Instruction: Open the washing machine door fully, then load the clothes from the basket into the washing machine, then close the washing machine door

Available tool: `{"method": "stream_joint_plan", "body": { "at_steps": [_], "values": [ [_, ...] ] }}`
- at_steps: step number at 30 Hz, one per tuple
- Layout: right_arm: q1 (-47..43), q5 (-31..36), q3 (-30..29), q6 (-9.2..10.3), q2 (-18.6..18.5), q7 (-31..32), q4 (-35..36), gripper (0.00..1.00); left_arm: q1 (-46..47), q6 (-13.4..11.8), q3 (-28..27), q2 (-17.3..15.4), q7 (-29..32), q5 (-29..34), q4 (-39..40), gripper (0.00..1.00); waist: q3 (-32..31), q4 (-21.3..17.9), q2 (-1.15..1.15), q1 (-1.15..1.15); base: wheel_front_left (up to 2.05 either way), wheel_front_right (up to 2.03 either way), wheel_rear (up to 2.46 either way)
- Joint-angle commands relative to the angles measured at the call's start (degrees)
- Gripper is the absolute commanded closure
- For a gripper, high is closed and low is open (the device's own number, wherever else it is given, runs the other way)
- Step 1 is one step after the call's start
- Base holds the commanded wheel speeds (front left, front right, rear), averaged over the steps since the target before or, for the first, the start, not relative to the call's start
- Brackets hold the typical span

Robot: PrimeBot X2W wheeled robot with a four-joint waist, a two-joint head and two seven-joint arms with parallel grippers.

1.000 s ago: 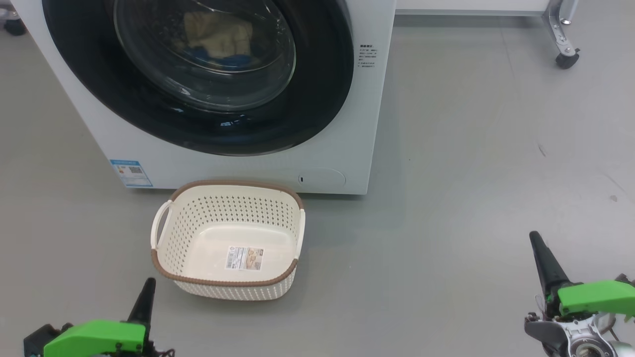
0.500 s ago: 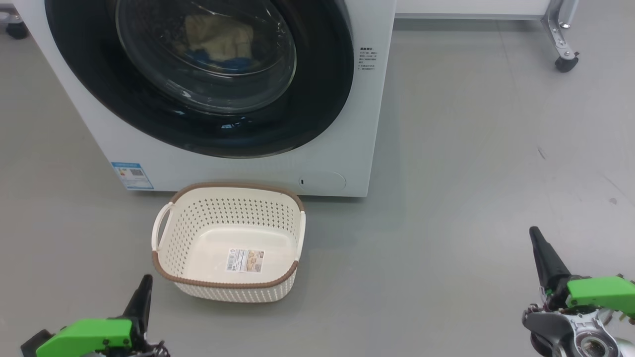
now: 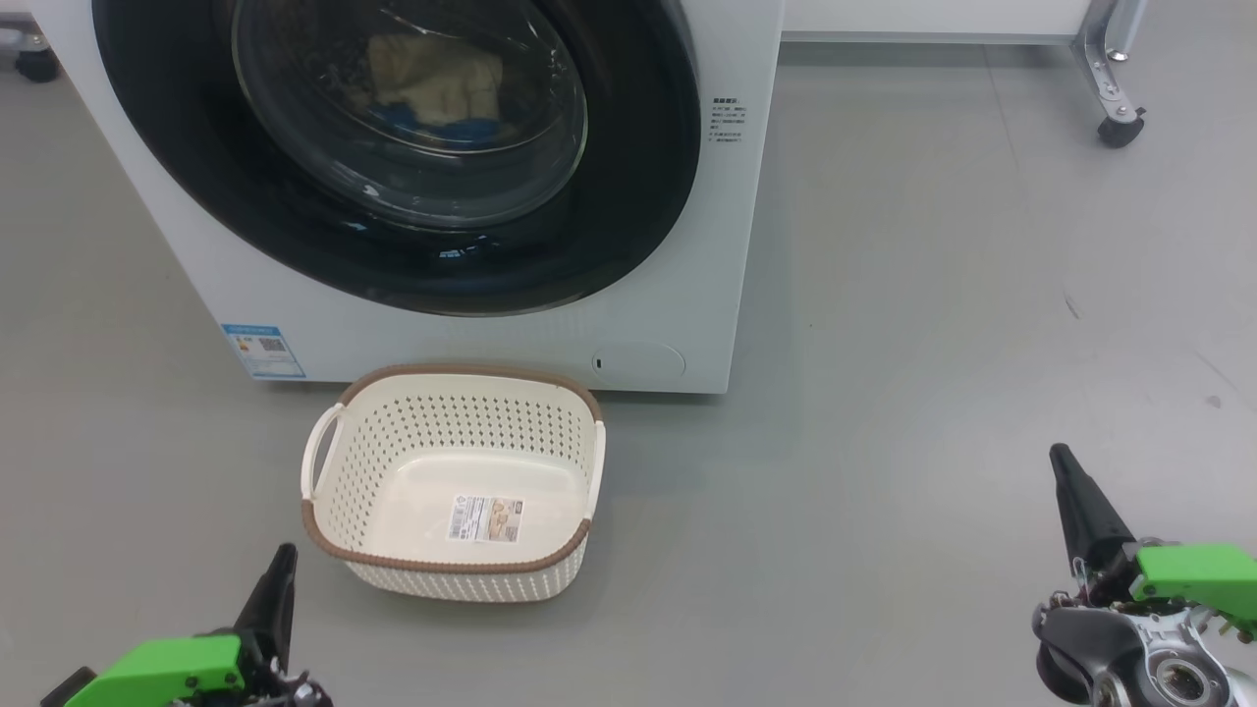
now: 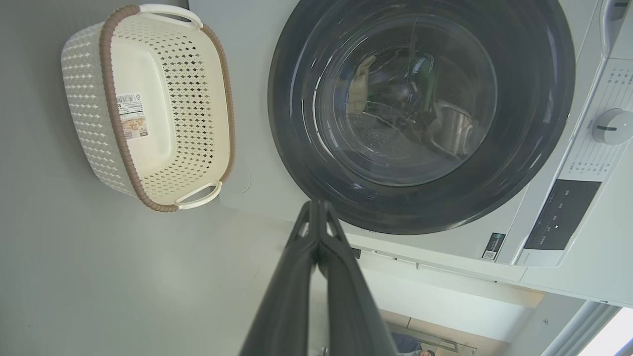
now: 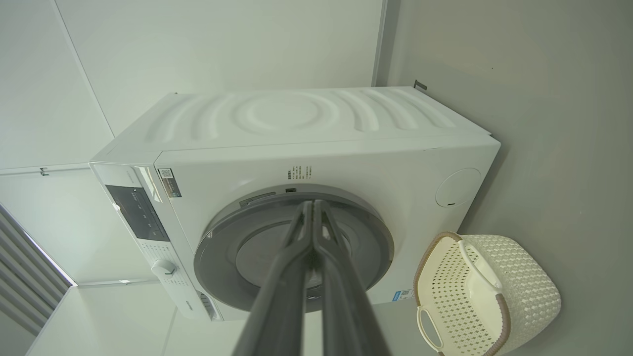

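The white washing machine [image 3: 687, 245] stands ahead with its black-rimmed round door [image 3: 628, 177] lying flat against its front. Through the glass I see the cream-yellow and blue clothes [image 3: 432, 83] inside the drum. On the floor before the machine sits the cream basket [image 3: 457, 560] with nothing but its label in it. My left gripper [image 3: 280, 570] is shut at the lower left, just left of the basket. At the lower right, well away from everything, my right gripper [image 3: 1065, 471] is shut. The wrist views show the door [image 4: 420, 212] [image 5: 222, 247], the basket [image 4: 89, 109] [image 5: 524, 291] and the closed fingertips of the left gripper [image 4: 315, 205] and the right gripper [image 5: 312, 205].
The floor [image 3: 933, 344] is plain grey. A metal leg on a black caster [image 3: 1120, 128] stands at the far right, and another caster [image 3: 34, 64] at the far left. The machine's control panel with a dial [image 4: 610, 126] shows in the left wrist view.
The whole head view has shifted slightly down, so the camera moved. Both grippers sit at about the same place in the picture and stay shut. Basket and door are unchanged.
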State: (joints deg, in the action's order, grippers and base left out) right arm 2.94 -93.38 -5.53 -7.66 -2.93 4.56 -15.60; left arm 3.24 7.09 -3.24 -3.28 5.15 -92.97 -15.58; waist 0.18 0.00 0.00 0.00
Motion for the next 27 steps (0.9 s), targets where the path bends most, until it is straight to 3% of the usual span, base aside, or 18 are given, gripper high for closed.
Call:
{"method": "stream_joint_plan", "body": {
  "at_steps": [1, 27],
  "values": [
    [3.08, -0.30, 0.83, 0.17, -1.27, 0.46, 1.68, 1.00, 2.85, 0.40, -2.12, -0.45, 0.41, -0.16, 1.58, 1.00, 0.00, 0.00, 0.00, 0.00, 0.00, 0.00, 0.00],
    [3.13, 0.12, 0.33, 0.17, -0.91, 0.86, 1.64, 1.00, 2.88, 0.40, -2.46, -0.21, 0.68, 0.13, 1.56, 1.00, 0.00, 0.00, 0.00, 0.00, 0.00, 0.00, 0.00]
  ]
}}
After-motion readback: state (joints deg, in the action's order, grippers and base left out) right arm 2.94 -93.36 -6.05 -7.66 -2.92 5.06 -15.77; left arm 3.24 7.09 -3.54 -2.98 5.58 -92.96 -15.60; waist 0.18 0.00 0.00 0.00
